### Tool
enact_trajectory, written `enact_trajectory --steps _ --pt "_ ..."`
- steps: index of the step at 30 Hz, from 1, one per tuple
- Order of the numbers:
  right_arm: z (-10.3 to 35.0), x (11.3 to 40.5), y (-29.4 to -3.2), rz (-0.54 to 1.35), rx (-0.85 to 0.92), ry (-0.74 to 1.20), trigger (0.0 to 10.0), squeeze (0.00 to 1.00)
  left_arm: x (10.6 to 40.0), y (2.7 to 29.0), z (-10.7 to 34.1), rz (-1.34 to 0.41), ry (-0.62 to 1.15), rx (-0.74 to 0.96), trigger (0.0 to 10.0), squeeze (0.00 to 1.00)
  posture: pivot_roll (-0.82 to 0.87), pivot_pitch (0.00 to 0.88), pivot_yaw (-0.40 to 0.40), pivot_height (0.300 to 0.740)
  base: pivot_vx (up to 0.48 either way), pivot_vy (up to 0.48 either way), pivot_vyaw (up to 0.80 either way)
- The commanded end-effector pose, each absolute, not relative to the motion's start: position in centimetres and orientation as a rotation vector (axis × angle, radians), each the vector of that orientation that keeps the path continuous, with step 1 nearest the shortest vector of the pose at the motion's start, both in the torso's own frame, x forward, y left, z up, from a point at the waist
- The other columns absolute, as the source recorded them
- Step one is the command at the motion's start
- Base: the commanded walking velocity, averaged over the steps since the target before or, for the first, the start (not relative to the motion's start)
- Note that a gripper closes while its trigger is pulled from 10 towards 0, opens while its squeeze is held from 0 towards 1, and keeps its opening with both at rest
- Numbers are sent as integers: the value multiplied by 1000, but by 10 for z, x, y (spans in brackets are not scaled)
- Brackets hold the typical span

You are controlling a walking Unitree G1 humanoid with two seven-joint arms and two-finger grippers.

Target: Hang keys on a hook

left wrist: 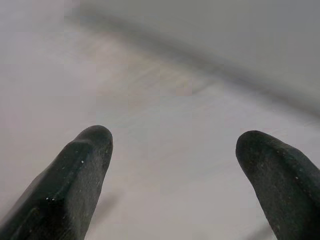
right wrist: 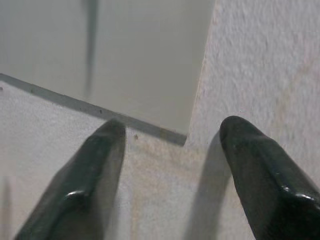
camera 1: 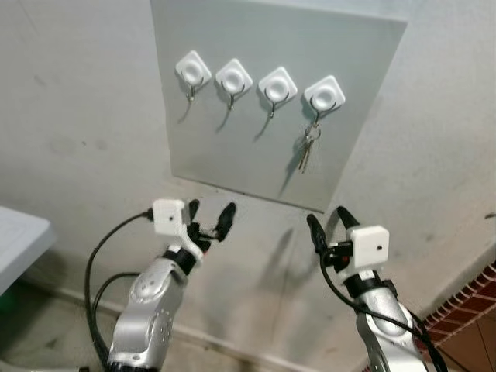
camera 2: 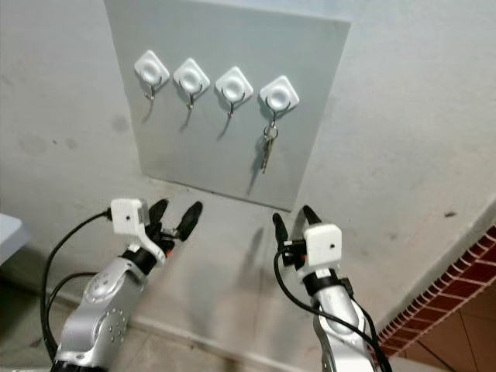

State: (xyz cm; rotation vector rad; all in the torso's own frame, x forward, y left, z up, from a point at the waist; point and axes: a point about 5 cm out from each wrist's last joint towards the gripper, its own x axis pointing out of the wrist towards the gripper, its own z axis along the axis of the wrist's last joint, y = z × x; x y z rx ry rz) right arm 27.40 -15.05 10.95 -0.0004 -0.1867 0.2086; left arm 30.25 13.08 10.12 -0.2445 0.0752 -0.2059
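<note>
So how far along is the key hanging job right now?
It looks done: the silver bunch of keys hangs from the rightmost white hook on the grey wall panel. The left gripper and right gripper are open, holding nothing, below the panel. Nothing left.

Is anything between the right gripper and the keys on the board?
Nothing visible. The keys already hang from the rightmost hook on the grey board. The right gripper sits below the board's lower right corner, fingers open and empty, with only bare wall and board between it and the keys.
</note>
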Motion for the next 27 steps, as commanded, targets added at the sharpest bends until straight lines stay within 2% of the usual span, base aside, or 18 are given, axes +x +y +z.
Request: enact_trajectory --steps 1,4,12,27 --pt "88 270 -167 126 45 -86 10000 0 306 141 87 -107 138 -162 10000 0 -48 0 -38 740 0 0 0" --pt "84 269 -169 103 66 -70 10000 0 307 147 78 -72 188 -191 10000 0 -51 0 -37 740 0 0 0" --pt "64 264 -176 28 66 -11 10000 0 305 142 65 -92 166 -139 10000 0 -58 0 -27 740 0 0 0" --pt "41 259 -169 22 60 67 10000 0 298 136 47 -134 147 -118 10000 0 -65 0 -18 740 0 0 0"
